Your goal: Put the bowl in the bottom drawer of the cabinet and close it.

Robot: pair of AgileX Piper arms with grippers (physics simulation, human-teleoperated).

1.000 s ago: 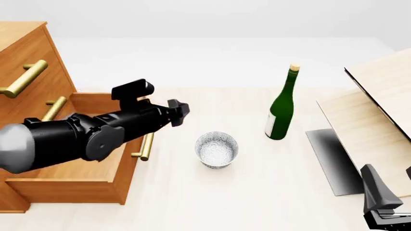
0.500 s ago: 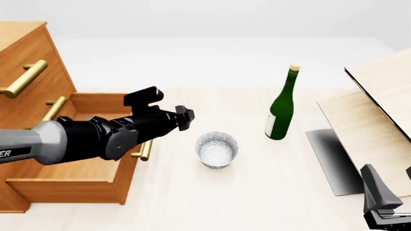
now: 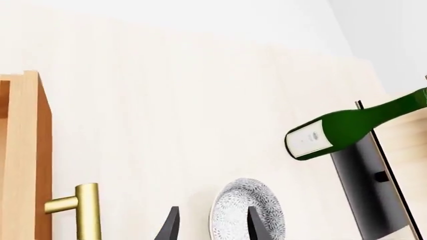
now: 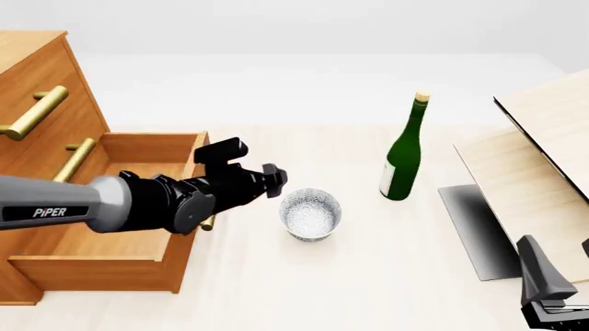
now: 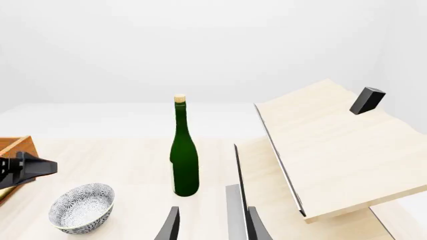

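Taking the bowl [image 4: 311,214] as the landmark: far to its left stands the cabinet [image 4: 37,89], and the bottom drawer [image 4: 110,234] is pulled open just left of the bowl, its brass handle [image 4: 210,210] facing it. The left pincer [image 4: 270,177] hovers just up-left of the bowl's rim, fingers spread and holding nothing; in the left wrist view one finger [image 3: 167,228] lies outside the bowl [image 3: 248,210] and the other over its mouth. The step in hand looks like grasping the bowl. To do it well, bring the pincer down so one finger goes inside the wall and one outside, then pinch the rim squarely before lifting; keep the arm off the drawer handle. Right of the bowl stands a green wine bottle [image 4: 403,155], well apart. Far right, the right pincer [image 4: 552,289] rests spread and empty
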